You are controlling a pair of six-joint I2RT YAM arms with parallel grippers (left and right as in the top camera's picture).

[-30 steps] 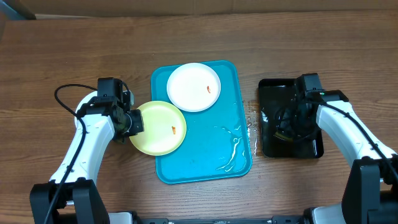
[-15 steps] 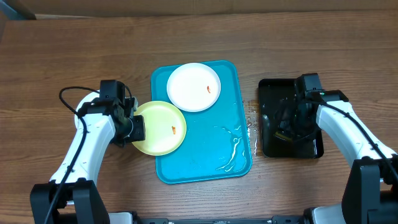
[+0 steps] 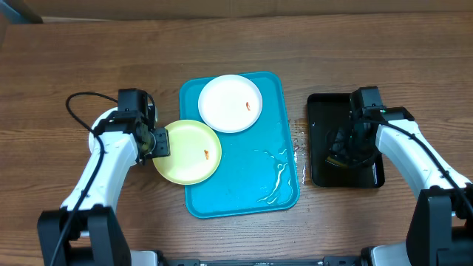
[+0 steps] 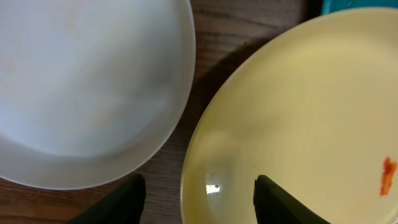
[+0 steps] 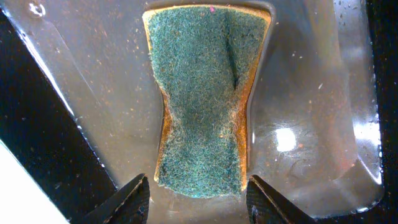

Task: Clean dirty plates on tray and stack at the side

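The turquoise tray (image 3: 244,192) lies mid-table. A white plate (image 3: 230,103) with an orange smear sits at its far end. The yellow-green plate (image 3: 188,151) overlaps the tray's left rim, and its smear (image 4: 387,175) shows. My left gripper (image 3: 157,142) is open and straddles that plate's left rim (image 4: 186,180), one finger outside it and one over it. Another white plate (image 4: 81,87) lies on the wood beside it; in the overhead view my left arm covers that spot. My right gripper (image 5: 198,205) is open, with its fingers either side of the near end of a green sponge (image 5: 202,93).
The sponge lies in a wet black tray (image 3: 369,174) right of the turquoise tray. Water streaks (image 3: 277,174) lie on the turquoise tray's right side, and drops (image 3: 298,144) wet the wood between the two trays. A black cable (image 3: 77,103) loops by my left arm.
My left gripper dipped toward the yellow-green plate, then drew back a little up and left. The plates and my right arm have not moved.
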